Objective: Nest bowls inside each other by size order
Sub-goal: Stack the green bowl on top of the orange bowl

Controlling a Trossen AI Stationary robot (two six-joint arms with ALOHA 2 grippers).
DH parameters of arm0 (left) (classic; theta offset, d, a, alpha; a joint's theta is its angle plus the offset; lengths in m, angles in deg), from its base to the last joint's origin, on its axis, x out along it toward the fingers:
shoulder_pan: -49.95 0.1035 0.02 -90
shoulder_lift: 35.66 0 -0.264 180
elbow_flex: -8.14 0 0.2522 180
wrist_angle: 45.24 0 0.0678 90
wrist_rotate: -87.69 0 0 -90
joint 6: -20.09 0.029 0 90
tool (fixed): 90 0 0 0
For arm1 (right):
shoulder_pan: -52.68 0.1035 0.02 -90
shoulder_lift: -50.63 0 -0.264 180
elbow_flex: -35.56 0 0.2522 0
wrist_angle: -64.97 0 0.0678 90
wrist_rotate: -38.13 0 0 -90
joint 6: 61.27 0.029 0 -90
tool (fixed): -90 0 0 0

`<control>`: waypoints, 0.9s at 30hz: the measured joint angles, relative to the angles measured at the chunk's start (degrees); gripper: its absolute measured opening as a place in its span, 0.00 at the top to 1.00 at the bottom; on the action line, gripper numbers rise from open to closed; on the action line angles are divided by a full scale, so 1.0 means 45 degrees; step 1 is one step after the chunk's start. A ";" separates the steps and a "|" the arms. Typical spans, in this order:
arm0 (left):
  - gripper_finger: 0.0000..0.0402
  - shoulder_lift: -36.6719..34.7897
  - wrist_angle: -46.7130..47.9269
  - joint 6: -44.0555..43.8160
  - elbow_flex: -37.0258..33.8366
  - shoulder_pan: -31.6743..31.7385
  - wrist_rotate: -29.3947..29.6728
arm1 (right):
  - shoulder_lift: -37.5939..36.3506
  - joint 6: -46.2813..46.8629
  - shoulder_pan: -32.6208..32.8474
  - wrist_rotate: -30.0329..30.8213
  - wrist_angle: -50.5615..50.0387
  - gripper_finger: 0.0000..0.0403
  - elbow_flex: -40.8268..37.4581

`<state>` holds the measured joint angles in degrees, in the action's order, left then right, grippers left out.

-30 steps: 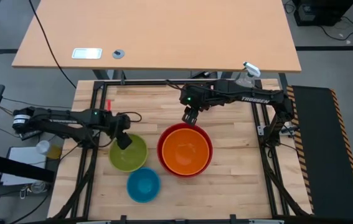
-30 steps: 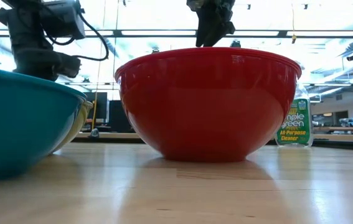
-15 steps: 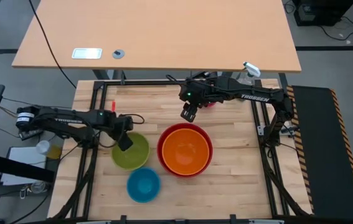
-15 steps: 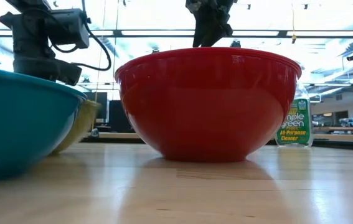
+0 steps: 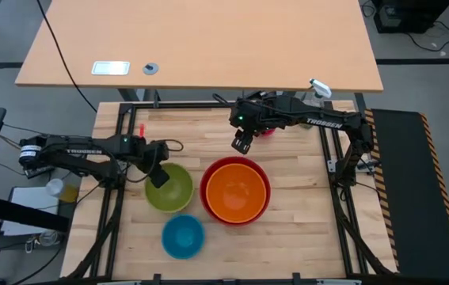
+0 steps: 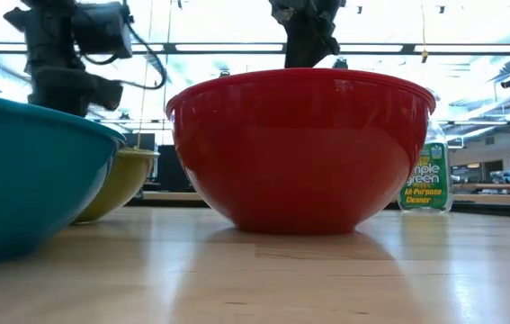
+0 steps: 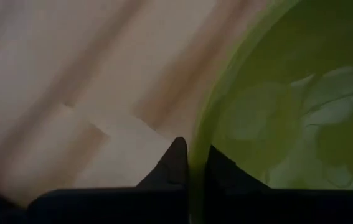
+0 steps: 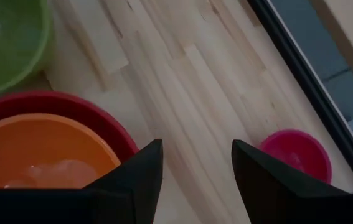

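Note:
The orange bowl (image 5: 236, 192) sits nested inside the red bowl (image 5: 206, 180) at mid table. The lime green bowl (image 5: 175, 190) stands left of them, and the blue bowl (image 5: 183, 235) rests on its base nearer the front edge. My left gripper (image 5: 158, 180) is shut on the green bowl's left rim. My right gripper (image 5: 242, 144) hangs open above bare wood just beyond the red bowl's far rim. The small pink bowl (image 8: 294, 155) stands on the table beyond it. My left gripper pinches the green bowl's rim (image 7: 196, 152) on the side toward the table's left, one finger (image 7: 175, 163) outside the wall and one (image 7: 221, 167) inside. The fingers come from above, slanting in from the left. Whether the base is clear of the table I cannot tell.
A clear spray bottle with a green label (image 6: 425, 180) stands at the table's far right corner. A black metal frame (image 5: 208, 104) runs round the table. Bare wood lies to the right of the red bowl and along the front edge.
My left gripper has shut on the green bowl's left rim. The bowl has shifted a little toward the red bowl and the far edge. My right gripper has drawn back slightly from the red bowl's far rim toward the far edge, still open.

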<state>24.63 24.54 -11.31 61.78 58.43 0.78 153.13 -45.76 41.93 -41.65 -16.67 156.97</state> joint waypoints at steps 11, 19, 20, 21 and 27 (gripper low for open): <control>0.97 0.0450 0.2160 0.1562 0.4083 0.0614 -0.0606 | -0.2841 0.0267 -0.0054 0.0821 0.2639 0.56 -0.3473; 0.97 0.3766 0.2001 0.3030 0.7655 0.0101 -0.0902 | -0.5148 0.1953 -0.0489 0.0429 0.4116 0.56 -0.7115; 0.97 0.4296 0.1853 0.3198 0.8112 0.0046 -0.0967 | -0.5412 0.2190 -0.0489 0.0413 0.4220 0.56 -0.7517; 0.97 0.4843 0.1671 0.3319 0.8620 -0.0014 -0.1021 | -0.5670 0.2410 -0.0489 0.0421 0.4270 0.56 -0.7846; 0.97 0.7992 0.1109 0.4066 1.1778 -0.0515 -0.1421 | -0.7311 0.3533 -0.0489 0.0829 0.4249 0.56 -0.9376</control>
<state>60.59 29.54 6.99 114.78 56.11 -5.61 120.23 -29.86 39.73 -37.92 2.45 114.78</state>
